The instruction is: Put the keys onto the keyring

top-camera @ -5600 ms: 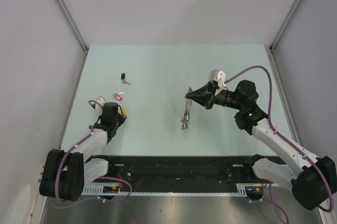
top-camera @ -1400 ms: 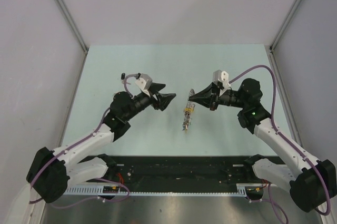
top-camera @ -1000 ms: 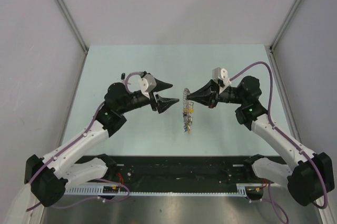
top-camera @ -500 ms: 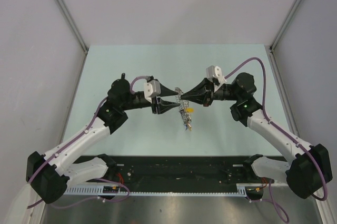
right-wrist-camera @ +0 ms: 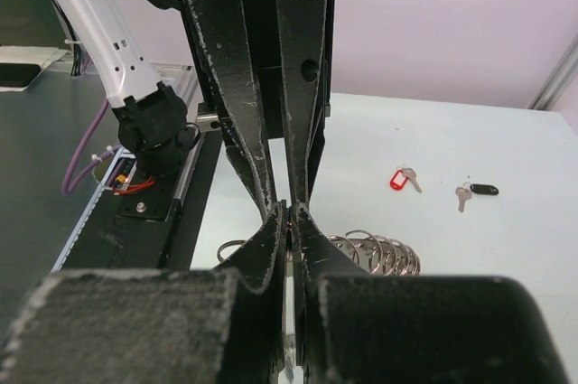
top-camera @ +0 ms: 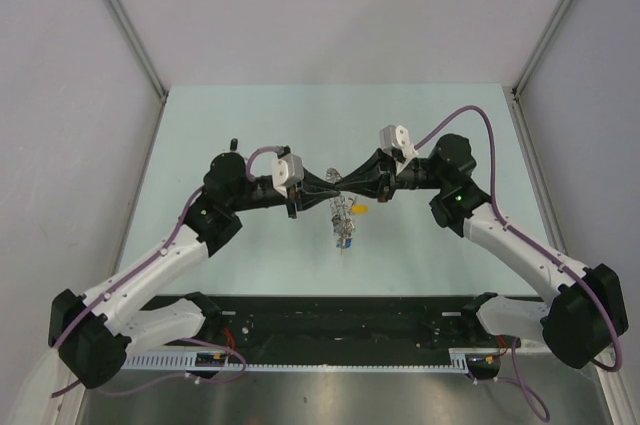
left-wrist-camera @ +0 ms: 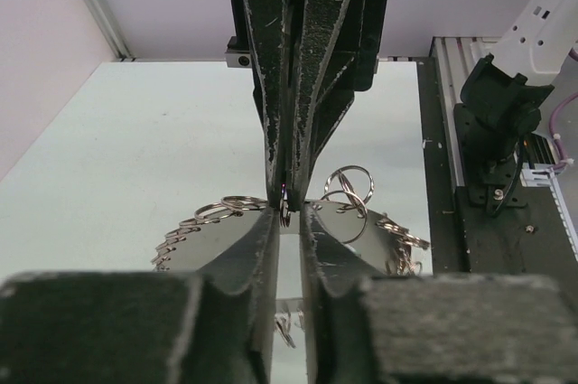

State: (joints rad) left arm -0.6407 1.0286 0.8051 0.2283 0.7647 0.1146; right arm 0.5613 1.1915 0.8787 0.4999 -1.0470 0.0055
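1. Silvery coils of the keyring (top-camera: 342, 223) hang over the middle of the table (top-camera: 450, 115). The right gripper (top-camera: 348, 182) pinches them at the top, its jaws drawn narrow on the wire.
2. Our left gripper (top-camera: 331, 186) meets it tip to tip. Its jaws are nearly together, and we cannot tell whether they grip the ring, a key, or nothing.
3. The red key (right-wrist-camera: 400, 179) and the black key (right-wrist-camera: 479, 190) lie loose on the table, well apart from the ring, so at least two are not yet threaded. A yellow head (top-camera: 358, 210) shows just beside the coils, but we cannot tell whether it is the third key.
4. We judge the step in hand to be a handover of the ring from the right gripper to the left. To do it well, we should hold the right pinch firm, let the left take the wire just beside it, and then let the right go. The dangling fringe can swing, and the thin wire can slip from either pinch.
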